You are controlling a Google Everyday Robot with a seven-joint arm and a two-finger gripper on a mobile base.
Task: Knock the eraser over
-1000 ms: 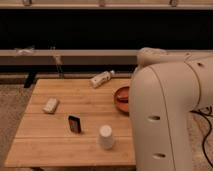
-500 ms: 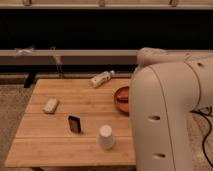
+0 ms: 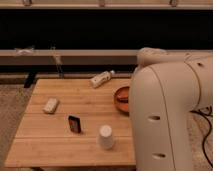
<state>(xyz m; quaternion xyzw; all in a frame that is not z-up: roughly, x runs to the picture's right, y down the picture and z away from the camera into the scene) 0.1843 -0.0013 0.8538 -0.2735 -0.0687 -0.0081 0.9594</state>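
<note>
Eraser (image 3: 74, 124) stands upright on the wooden bench (image 3: 60, 150), left of middle. A pale block (image 3: 50, 105) lies behind and left of the eraser. A white bottle (image 3: 101, 79) lies well behind it, a white cup (image 3: 105, 137) stands near its right, and an orange bowl (image 3: 122, 98) sits farther right. The white arm (image 3: 165, 115) fills the right side; its end effector is out of view, so I cannot tell its state.

Eraser (image 3: 74, 124): small, nearly black rectangular block with an orange-red strip along one edge. Pose: standing upright on a short end. Location: on the bench (image 3: 55, 150), left of centre, in the front half. Gripper: out of the camera's view.
</note>
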